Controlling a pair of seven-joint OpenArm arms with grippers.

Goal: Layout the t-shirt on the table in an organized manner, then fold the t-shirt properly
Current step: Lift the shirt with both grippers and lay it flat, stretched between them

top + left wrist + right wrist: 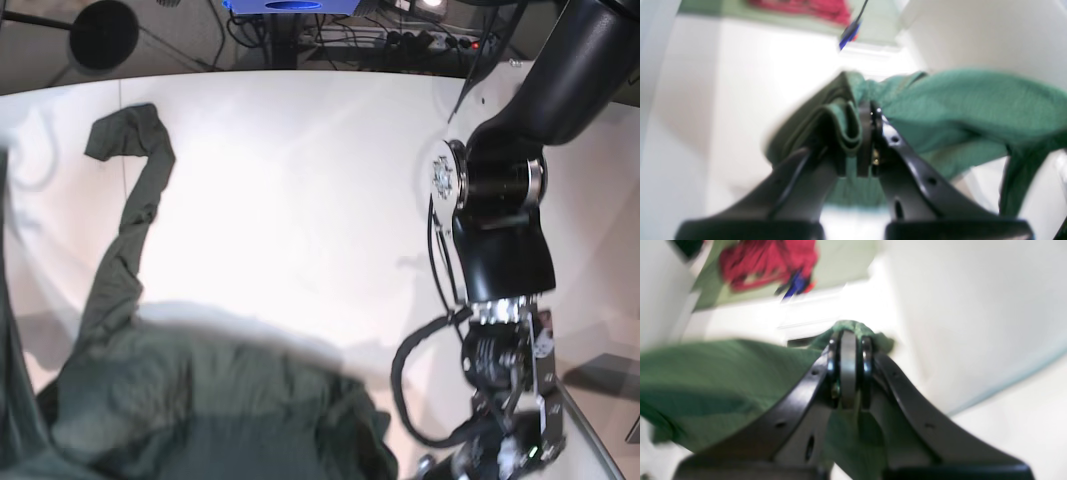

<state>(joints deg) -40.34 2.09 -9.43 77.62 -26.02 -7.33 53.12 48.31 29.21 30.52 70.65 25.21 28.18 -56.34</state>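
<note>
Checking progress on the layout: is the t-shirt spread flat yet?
No. The t-shirt hangs bunched, pinched by the left gripper and right gripper.

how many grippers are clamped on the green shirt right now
2. The left gripper pinches a bunched fold of the t-shirt; the right gripper pinches another edge. Neither pinch shows in the base view.

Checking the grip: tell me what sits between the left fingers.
In the left wrist view, a bunched fold of the t-shirt sits pinched between the left gripper fingers.
</note>
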